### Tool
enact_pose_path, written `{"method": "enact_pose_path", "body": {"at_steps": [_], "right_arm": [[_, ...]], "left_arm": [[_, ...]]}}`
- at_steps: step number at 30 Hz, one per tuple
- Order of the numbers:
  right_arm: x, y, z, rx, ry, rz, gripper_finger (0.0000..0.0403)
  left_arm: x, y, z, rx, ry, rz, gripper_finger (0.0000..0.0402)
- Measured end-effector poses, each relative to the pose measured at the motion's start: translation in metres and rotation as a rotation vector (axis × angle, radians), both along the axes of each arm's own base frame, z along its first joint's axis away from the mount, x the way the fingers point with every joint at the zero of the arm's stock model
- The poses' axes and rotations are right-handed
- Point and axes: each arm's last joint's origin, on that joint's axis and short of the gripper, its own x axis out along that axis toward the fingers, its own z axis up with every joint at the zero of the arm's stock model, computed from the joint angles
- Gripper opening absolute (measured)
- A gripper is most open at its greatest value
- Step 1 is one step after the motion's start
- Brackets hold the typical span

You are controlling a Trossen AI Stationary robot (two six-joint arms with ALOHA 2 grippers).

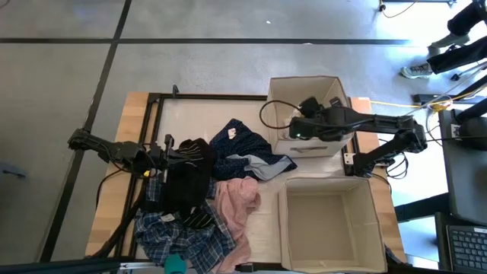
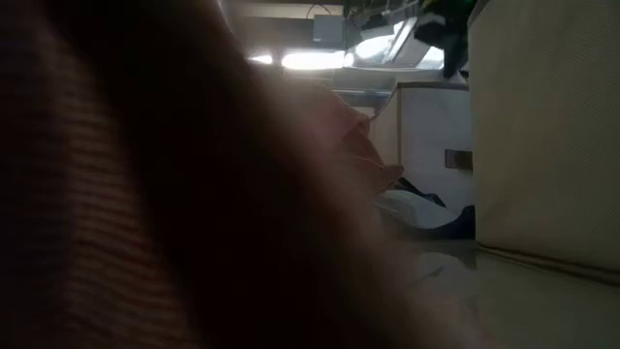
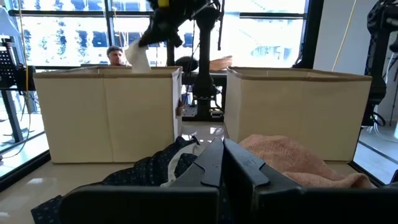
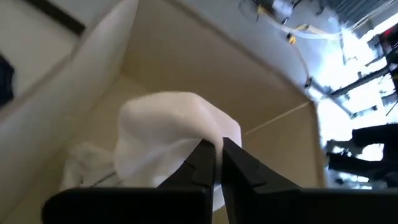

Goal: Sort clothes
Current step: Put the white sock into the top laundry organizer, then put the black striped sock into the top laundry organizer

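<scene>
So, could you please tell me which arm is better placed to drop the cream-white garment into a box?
The right. Its end effector is shut on the cream-white garment and hangs over the far cardboard box. The left end effector is shut at the black garment, away from both boxes.

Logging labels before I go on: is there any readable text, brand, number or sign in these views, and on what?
None can be read.
Far box: plain beige walls; the dark tab on its side seen in the low view carries no legible mark.
Near box: plain, no print.
Navy garment: a small pale patch, too small to read.
Cream-white garment, held over the far box by the right gripper: no lettering visible.
</scene>
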Motion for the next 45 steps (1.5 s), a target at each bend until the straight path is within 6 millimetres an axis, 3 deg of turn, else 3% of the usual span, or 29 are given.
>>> {"method": "enact_pose_path", "body": {"at_steps": [9, 20, 24, 29, 36, 45], "right_arm": [[-0.003, -0.011, -0.029, 0.106, 0.000, -0.106, 0.0031], [-0.002, -0.011, -0.032, 0.151, 0.003, -0.087, 0.0183], [-0.002, -0.011, -0.031, 0.156, 0.026, -0.062, 0.0218], [0.001, -0.010, -0.014, 0.151, -0.021, -0.033, 0.0233], [0.016, 0.013, 0.024, 0.078, -0.178, 0.137, 0.0234], [0.072, 0.070, 0.048, 0.031, -0.556, 0.567, 0.0234]], "left_arm": [[0.000, 0.000, 0.000, -0.020, -0.001, -0.001, 0.0001], [0.000, 0.000, 0.000, -0.020, -0.002, -0.002, 0.0001], [0.000, 0.000, 0.000, -0.022, -0.002, -0.002, 0.0001], [0.000, 0.000, 0.000, -0.021, -0.001, -0.002, 0.0001], [0.000, 0.000, 0.000, -0.010, -0.001, -0.001, 0.0001], [-0.001, 0.000, 0.003, -0.027, -0.016, -0.002, 0.0001]]}}
